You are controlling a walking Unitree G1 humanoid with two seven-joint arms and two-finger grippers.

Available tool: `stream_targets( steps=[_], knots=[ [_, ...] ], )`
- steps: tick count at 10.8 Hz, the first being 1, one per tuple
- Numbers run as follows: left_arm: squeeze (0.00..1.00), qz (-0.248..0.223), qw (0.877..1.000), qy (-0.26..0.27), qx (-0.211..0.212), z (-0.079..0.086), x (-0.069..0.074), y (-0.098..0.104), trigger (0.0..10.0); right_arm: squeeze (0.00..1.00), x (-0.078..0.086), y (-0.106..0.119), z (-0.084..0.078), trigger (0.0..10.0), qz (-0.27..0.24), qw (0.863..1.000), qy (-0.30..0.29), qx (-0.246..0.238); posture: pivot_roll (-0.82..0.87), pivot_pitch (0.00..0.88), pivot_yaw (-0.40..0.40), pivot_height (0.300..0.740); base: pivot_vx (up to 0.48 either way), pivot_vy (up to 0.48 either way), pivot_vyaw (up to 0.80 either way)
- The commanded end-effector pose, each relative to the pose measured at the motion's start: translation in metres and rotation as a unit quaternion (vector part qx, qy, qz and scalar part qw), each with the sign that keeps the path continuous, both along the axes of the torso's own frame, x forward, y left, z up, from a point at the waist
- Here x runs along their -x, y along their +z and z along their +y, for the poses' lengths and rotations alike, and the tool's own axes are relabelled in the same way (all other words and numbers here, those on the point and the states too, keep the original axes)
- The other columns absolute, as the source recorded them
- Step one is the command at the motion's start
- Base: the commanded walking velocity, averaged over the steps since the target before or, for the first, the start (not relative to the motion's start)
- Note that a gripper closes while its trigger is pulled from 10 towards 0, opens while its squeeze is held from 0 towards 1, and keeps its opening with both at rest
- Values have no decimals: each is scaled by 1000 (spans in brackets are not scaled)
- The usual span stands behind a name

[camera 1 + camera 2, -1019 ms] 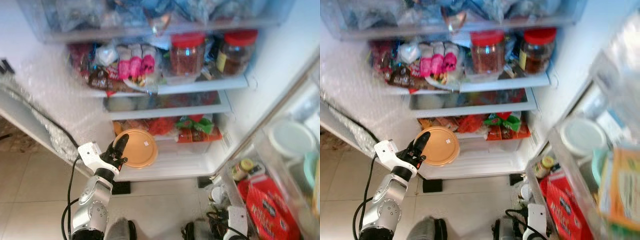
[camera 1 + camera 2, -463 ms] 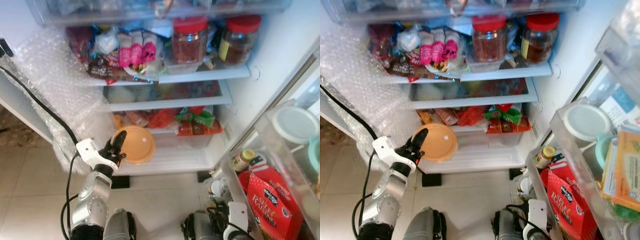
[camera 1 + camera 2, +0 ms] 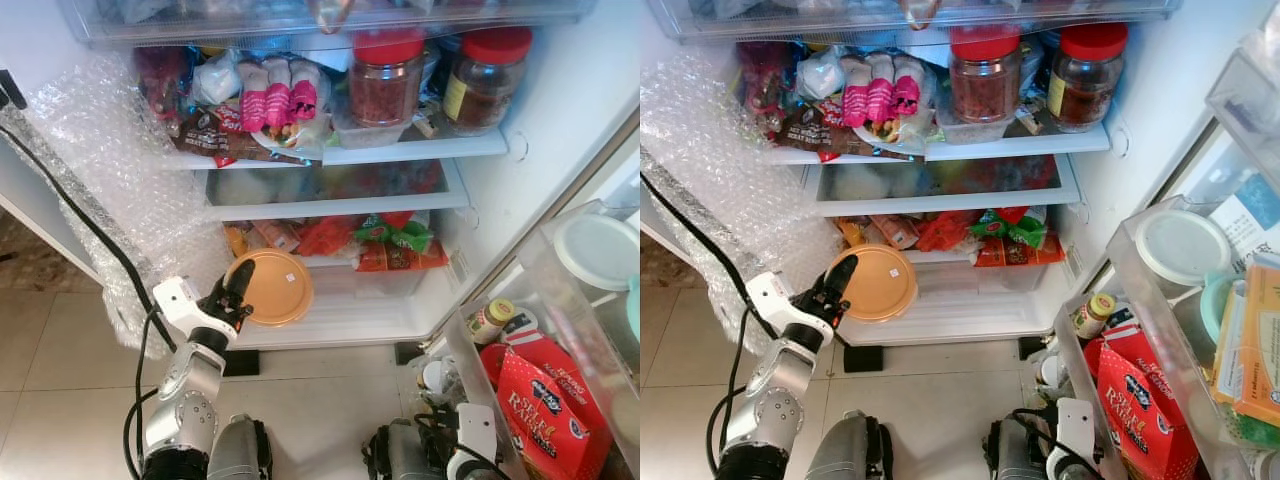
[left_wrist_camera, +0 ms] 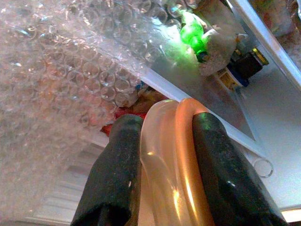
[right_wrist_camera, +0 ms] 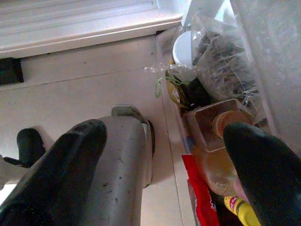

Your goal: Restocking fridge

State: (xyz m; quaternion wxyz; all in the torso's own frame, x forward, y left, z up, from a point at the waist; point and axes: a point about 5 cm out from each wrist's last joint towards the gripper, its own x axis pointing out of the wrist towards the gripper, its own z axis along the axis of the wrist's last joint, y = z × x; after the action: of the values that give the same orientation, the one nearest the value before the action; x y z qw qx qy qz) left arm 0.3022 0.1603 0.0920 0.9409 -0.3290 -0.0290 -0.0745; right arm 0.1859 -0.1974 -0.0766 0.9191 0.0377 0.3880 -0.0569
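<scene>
We see the left tool raised in front of the open fridge, its two black fingers closed on the rim of a round orange container with a matching lid; in the left wrist view the translucent orange edge sits pinched between the two pads. We find the container held at the mouth of the lowest compartment, just in front of the white bottom shelf and near the fridge's left wall, which is covered with bubble wrap. A black cable runs down across that wrap toward the arm. Behind the container, on the same low level, lie orange, red and green food packets. Above them we make out a clear drawer, and on the shelf over it two red-lidded glass jars stand side by side to the right of pink and brown snack packs. On the robot's right the open door's bins hold a red carton, a small yellow-capped bottle and a white-lidded tub. The right tool hangs low beside the robot's body over the tiled floor, its fingers spread wide apart and holding nothing, next to the bottom of the door bins.
</scene>
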Motion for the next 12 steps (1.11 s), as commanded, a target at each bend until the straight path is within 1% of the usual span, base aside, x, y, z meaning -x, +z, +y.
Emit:
stream_targets(
  steps=[1,12],
  knots=[
    [0,0,1000,-3,-2,1,0,0,10000,0,17,-10,4,10000,33,999,-4,-12,-68,230,45,661,0,0,0],
    [0,-1,1000,3,10,0,-2,2,10000,0,16,-10,4,10000,39,999,5,-18,-71,245,43,661,0,0,0]
  ],
)
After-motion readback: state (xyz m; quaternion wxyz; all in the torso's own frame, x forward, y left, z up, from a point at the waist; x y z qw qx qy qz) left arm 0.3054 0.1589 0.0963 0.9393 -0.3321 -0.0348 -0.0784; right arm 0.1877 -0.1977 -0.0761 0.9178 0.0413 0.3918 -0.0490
